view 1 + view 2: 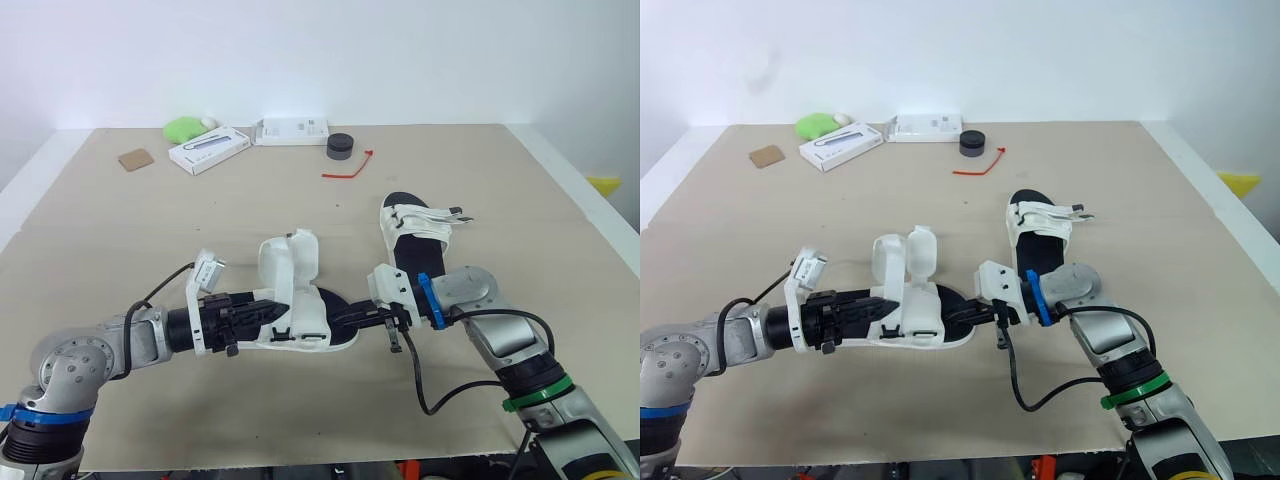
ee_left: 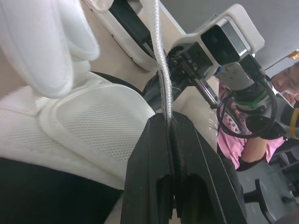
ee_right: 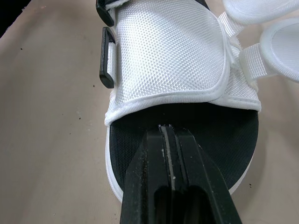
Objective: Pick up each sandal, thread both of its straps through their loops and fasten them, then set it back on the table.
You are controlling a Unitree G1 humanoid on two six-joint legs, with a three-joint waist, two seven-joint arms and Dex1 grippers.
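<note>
Near the counter's [image 1: 150,230] front edge, the left hand [image 2: 168,122] pinches the sandal's [image 3: 173,60] white strap [image 2: 156,46]. The right hand [image 3: 167,133], pressed together, sits over its toe end.

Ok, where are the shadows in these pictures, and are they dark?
Left eye view: soft, even light, so the held sandal casts just a faint shadow on the table. Right wrist view: the darkest spot is under the sandal's white mesh upper. Left wrist view: the left gripper, shut on the strap, looks shaded.

legible text: none | white box [image 1: 208,150]: dark print unreadable | far white box [image 1: 292,130]: print unreadable
</note>
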